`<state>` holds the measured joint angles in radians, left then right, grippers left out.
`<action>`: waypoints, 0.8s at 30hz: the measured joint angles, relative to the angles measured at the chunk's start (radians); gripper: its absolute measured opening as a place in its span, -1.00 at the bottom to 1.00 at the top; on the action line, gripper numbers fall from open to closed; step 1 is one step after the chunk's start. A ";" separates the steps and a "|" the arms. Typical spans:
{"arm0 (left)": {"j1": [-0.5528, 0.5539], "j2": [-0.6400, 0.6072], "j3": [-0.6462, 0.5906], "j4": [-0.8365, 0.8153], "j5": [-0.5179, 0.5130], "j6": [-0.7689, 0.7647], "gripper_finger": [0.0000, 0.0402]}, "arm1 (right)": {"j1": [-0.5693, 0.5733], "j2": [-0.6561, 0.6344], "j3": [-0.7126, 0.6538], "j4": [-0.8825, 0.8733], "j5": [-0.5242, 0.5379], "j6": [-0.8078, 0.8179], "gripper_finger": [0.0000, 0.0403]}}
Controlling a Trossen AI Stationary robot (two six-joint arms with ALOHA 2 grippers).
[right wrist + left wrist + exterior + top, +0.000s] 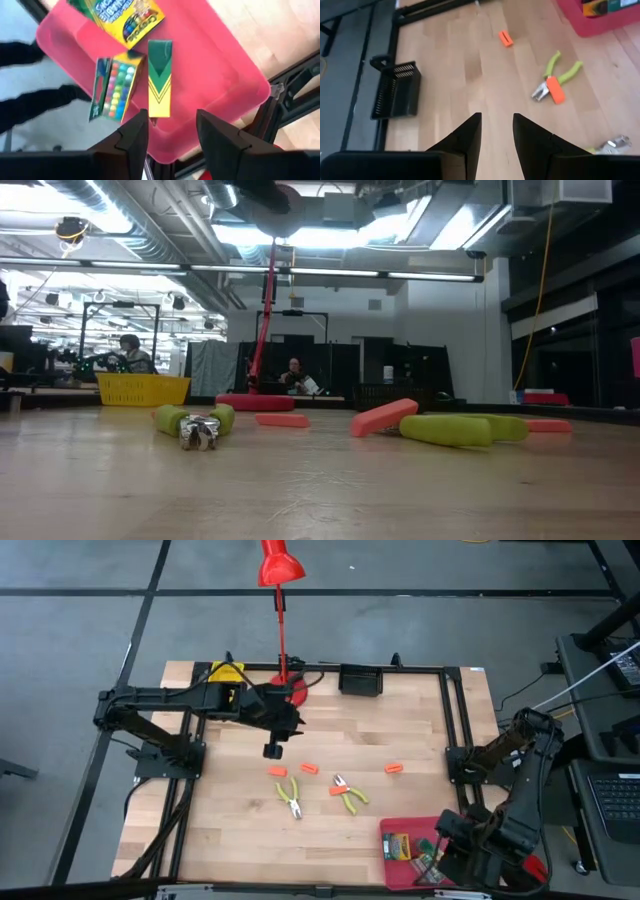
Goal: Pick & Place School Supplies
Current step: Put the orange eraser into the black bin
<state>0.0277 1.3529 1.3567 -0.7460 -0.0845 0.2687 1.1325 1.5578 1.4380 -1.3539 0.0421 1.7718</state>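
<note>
Two pliers-like tools with yellow-green handles (291, 797) (350, 797) lie flat near the table's middle. Several small orange pieces (277, 771) (309, 768) (393, 768) lie around them, and one orange piece (555, 91) rests on a tool (555, 77). Three printed packs (160, 77) (112, 90) (130, 17) lie flat in the red tray (220, 75). My left gripper (273, 750) (497, 130) hangs open above bare wood, on the far side of the orange pieces. My right gripper (440, 850) (172, 130) is open above the red tray, over the near end of the green-yellow pack.
The red tray (395, 830) sits at the near right corner. A black tray (360, 680) and a yellow tray (225, 673) stand at the far edge, with the red lamp's base (292, 690) between them. A black frame rail (447, 720) runs along the right side.
</note>
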 joint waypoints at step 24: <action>-0.182 -0.064 -0.512 0.188 0.207 -0.604 -0.53 | -0.229 0.002 0.000 0.121 0.742 -0.044 -0.27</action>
<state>-0.1548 1.2886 0.8445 -0.5579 0.1228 -0.3351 0.9033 1.5597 1.4376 -1.2333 0.7842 1.7276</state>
